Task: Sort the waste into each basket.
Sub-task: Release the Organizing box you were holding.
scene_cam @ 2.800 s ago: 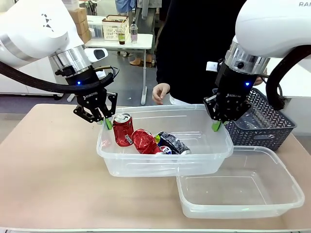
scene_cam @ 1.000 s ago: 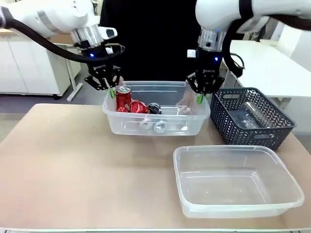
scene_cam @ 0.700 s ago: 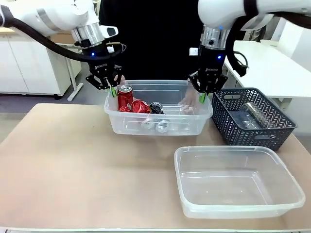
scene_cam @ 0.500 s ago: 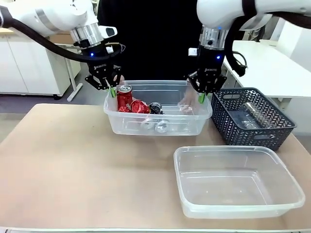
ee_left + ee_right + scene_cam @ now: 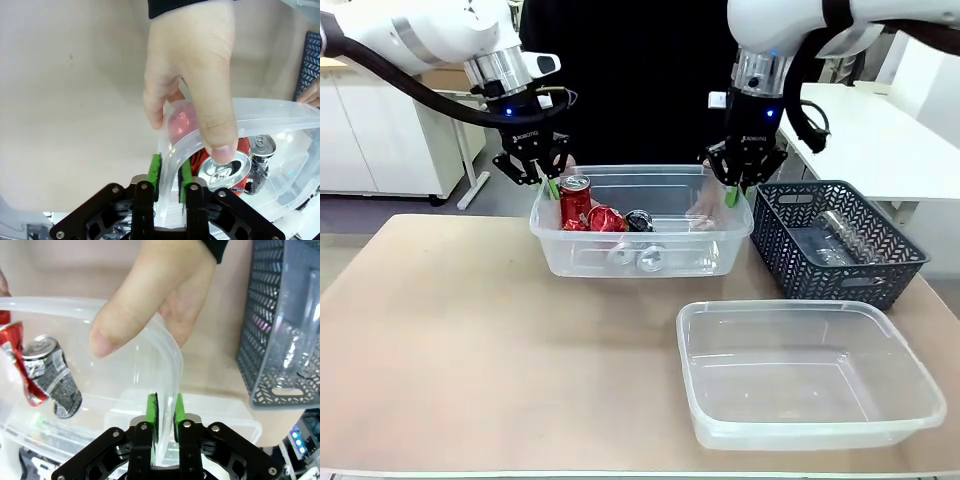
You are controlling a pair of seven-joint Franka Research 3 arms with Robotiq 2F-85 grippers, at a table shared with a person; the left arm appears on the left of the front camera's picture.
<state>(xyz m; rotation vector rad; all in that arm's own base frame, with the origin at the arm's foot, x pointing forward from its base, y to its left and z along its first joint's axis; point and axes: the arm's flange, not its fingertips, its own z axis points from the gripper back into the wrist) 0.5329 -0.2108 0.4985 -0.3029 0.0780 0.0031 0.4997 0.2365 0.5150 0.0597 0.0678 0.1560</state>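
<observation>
A clear basket (image 5: 640,238) holding an upright red can (image 5: 574,200), a crushed red can (image 5: 605,219) and a silver-black can (image 5: 639,221) hangs above the far side of the table. My left gripper (image 5: 549,187) is shut on its left corner rim, and my right gripper (image 5: 731,196) is shut on its right corner. In the left wrist view my gripper (image 5: 171,172) pinches the rim (image 5: 270,112), and a person's hand (image 5: 195,75) grips the same corner above the red can (image 5: 225,167). In the right wrist view my gripper (image 5: 165,414) clamps the wall, with another hand (image 5: 150,295) on the rim (image 5: 50,303).
A second clear basket (image 5: 790,305) sits empty at the near right of the table. A dark mesh basket (image 5: 840,270) at the far right holds a clear bottle (image 5: 845,232). The person stands just behind the held basket. The table's left half is bare.
Since the earliest frame both arms have carried the basket with cans away to the table's far side, where the person's hands took its corners. Over the last second it only shifted slightly.
</observation>
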